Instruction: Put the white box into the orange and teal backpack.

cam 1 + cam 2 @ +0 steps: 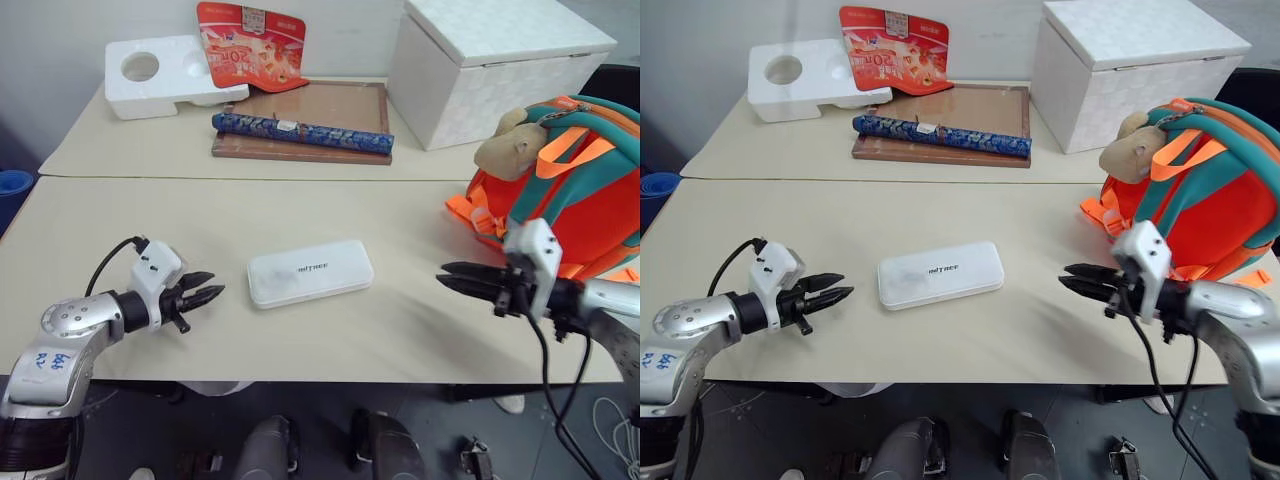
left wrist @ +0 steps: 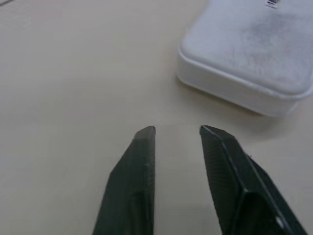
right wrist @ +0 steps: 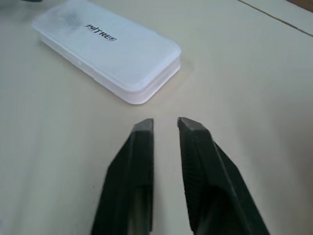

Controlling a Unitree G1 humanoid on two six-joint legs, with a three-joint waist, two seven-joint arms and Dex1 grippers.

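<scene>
Two grippers low over the near edge of the beige table [image 1: 200, 215], one at each side, both pointing inward toward the middle. Left gripper [image 1: 215, 285] parted by a modest gap, its black fingers [image 2: 137, 171] around nothing but bare tabletop; black cable [image 1: 108, 262] looping off its wrist. Right gripper [image 1: 442, 274] drawn almost together, just a slim slit left between its fingertips [image 3: 142, 128], nothing pinched.

Between them, flat on the table and touched by neither: the white box [image 1: 310, 272], slim, round-cornered, small grey lettering on its face, long side running across and slightly skewed. Nearer to the left gripper's tips than to the right's, with a short stretch of open table on either side.

Further back on the right, near the table's right edge and just behind the right gripper: the orange and teal backpack [image 1: 590, 200], standing up, orange webbing loops spilling out at its base, teal straps across its front. Tan plush toy [image 1: 510, 145] resting against its upper left side. Well apart from the white box.

Beyond a seam, on the far table [image 1: 120, 150]: a wooden tray [image 1: 320, 105] with a blue patterned roll [image 1: 300, 133] lying across its near edge. At far left, a white foam block [image 1: 160, 75] with a round hole; propped against it, a red printed card [image 1: 250, 45]. At far right, a big white lidded cube box [image 1: 490, 65], lid on.
</scene>
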